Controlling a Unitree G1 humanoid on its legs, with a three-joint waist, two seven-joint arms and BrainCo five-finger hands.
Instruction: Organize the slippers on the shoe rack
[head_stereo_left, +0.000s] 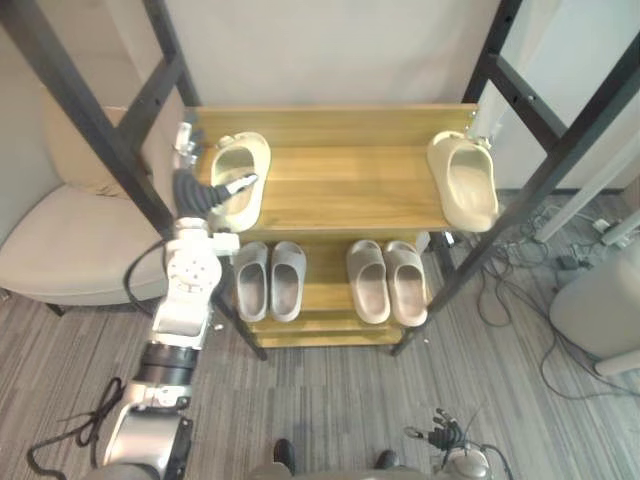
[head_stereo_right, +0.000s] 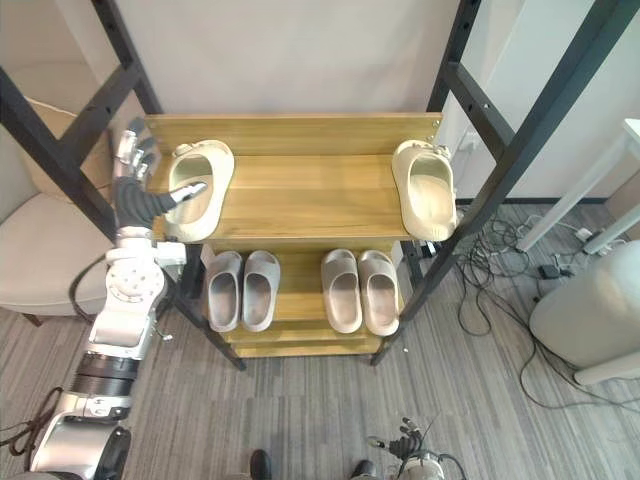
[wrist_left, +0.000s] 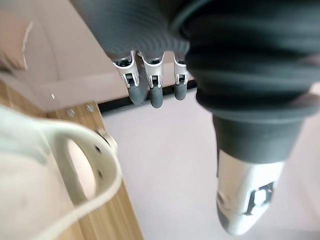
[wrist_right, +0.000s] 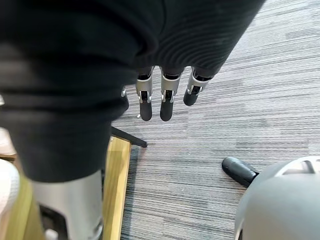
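Left hand (head_stereo_left: 192, 185) open, thumb over left cream slipper (head_stereo_left: 255, 152), shoe rack (head_stereo_left: 350, 185) top shelf, right hand (wrist_right: 168, 97) hanging relaxed, empty

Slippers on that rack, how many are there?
6: top shelf, left slipper, right slipper; lower shelf, grey pair, beige pair. Others may hide beneath the top shelf.

Slippers on the wooden shoe rack (head_stereo_right: 300, 195)
On top, the left cream slipper (head_stereo_right: 212, 170) and the right cream slipper (head_stereo_right: 425, 190) lie at opposite ends. The left hand (head_stereo_right: 138, 200) has its thumb over the left one. Below, a grey pair (head_stereo_right: 260, 290) lies beside a beige pair (head_stereo_right: 341, 290).
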